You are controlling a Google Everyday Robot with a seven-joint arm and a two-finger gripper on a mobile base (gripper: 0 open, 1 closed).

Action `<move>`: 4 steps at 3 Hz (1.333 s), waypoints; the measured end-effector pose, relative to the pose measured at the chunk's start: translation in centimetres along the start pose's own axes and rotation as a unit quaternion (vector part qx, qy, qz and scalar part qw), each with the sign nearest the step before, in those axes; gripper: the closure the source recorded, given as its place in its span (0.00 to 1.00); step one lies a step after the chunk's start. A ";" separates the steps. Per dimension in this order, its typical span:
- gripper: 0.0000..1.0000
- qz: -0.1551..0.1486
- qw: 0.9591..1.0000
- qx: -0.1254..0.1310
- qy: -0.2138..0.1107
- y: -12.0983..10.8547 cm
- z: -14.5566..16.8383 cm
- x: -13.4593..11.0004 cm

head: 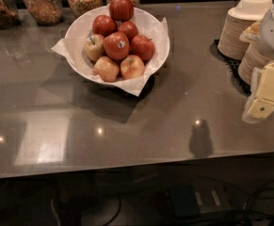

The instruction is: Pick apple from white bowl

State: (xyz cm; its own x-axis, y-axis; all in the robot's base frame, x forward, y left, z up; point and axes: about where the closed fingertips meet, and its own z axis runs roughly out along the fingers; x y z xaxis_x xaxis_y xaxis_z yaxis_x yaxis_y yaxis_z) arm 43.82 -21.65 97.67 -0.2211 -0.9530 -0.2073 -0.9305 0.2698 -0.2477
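Camera view: gripper [261,108] hangs at right edge; apple [114,48] in white bowl [76,31].

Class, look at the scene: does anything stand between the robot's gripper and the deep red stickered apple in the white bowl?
Nothing visible blocks it from above. The gripper hangs at the right edge, across the grey tabletop from the paper-lined white bowl. A sideways approach to the deep red stickered apple meets a neighbouring red apple.

Shiny grey tabletop [141,121] has the white bowl [76,36] by its back edge, glass jars [42,4] at the back-left corner, paper bowl stacks [240,29] back-right, gripper [262,102] over the right edge.
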 end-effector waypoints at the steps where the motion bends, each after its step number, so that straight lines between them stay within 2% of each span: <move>1: 0.00 0.000 1.000 0.000 0.000 0.0 0.0 0.0; 2: 0.00 -0.001 1.000 0.004 -0.015 -0.4 0.2 -0.6; 3: 0.00 -0.004 0.998 0.008 -0.059 -1.6 1.3 -2.7; 4: 0.00 -0.002 0.993 0.022 -0.114 -3.8 2.9 -5.8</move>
State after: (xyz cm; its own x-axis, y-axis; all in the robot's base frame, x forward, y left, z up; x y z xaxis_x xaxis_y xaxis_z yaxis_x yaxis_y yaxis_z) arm 49.45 -16.71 97.11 -0.1413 -0.8997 -0.4131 -0.9168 0.2764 -0.2882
